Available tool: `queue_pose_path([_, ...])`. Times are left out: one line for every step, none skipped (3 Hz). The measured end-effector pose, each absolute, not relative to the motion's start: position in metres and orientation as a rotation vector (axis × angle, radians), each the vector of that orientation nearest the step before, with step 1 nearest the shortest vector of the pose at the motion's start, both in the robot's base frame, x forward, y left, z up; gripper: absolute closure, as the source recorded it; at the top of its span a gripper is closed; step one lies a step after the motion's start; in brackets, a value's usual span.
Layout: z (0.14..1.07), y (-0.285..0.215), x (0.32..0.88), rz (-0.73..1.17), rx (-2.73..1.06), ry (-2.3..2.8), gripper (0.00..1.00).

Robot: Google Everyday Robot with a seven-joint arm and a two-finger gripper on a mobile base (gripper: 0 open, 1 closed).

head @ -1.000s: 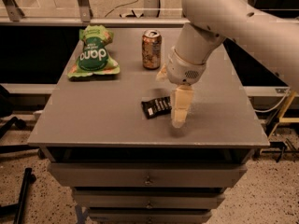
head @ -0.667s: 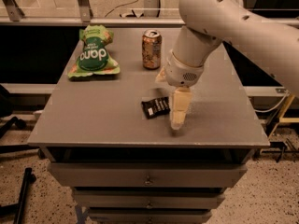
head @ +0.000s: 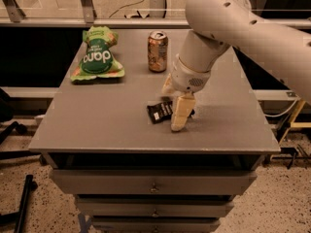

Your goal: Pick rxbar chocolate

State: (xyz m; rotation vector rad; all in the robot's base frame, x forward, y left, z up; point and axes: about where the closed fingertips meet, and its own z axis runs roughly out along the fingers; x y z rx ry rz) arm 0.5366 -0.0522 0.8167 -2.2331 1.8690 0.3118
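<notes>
The rxbar chocolate [head: 159, 112] is a small flat black wrapper with white lettering, lying on the grey table [head: 97, 125] near its middle. My gripper [head: 173, 103] hangs from the white arm [head: 228, 23] and points down right over the bar's right end. Its fingers are open: the near fingertip [head: 177, 120] touches down in front of the bar's right end, and the far fingertip [head: 168, 86] is behind it. The right end of the bar is partly hidden by the near finger. The bar lies flat on the table.
A green chip bag [head: 96, 56] lies at the back left of the table. A copper soda can [head: 158, 51] stands upright at the back middle, just behind the gripper. Drawers [head: 153, 183] run below the table's front edge.
The gripper has shifted a little to the left, so its near finger now overlaps the bar's right end. The bar, bag and can have not moved.
</notes>
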Motion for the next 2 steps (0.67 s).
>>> queue_pose_path([0.8203, -0.0522, 0.5368, 0.311, -2.232, 1.869, 0.61])
queue_pose_path([0.8281, -0.0523, 0.5368, 0.311, -2.232, 1.869, 0.84])
